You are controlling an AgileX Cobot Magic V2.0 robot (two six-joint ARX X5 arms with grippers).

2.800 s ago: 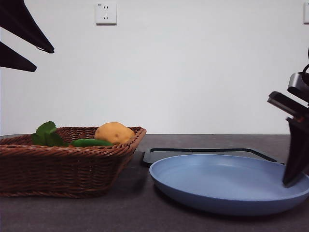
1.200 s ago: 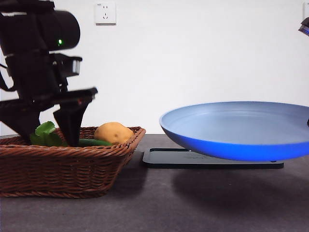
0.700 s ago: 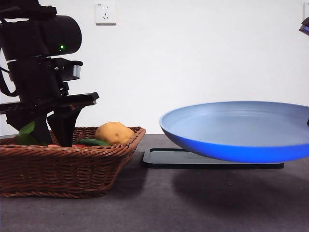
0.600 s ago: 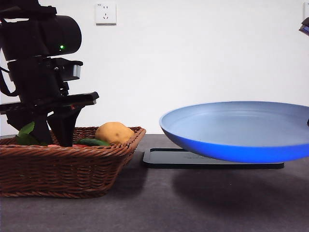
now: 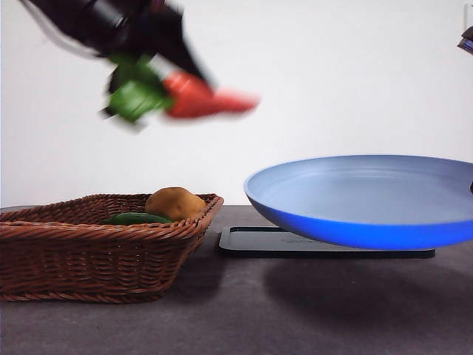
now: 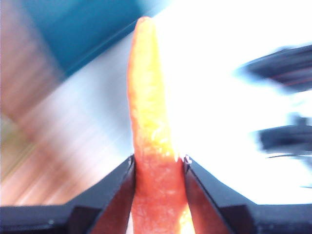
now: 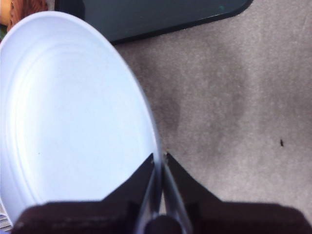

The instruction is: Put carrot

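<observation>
My left gripper is shut on the orange-red carrot. In the front view the carrot is blurred, high in the air above the wicker basket, its green leaves to the left and its tip pointing right toward the blue plate. My right gripper is shut on the rim of the blue plate and holds it level above the table.
The wicker basket holds a yellow-brown potato and a dark green cucumber-like vegetable. A dark flat tray lies on the grey table under the lifted plate. A wall stands behind.
My left gripper closed on the carrot in the basket and lifted it up and to the right, out of the basket. The plate has stayed raised and still over the last second.
</observation>
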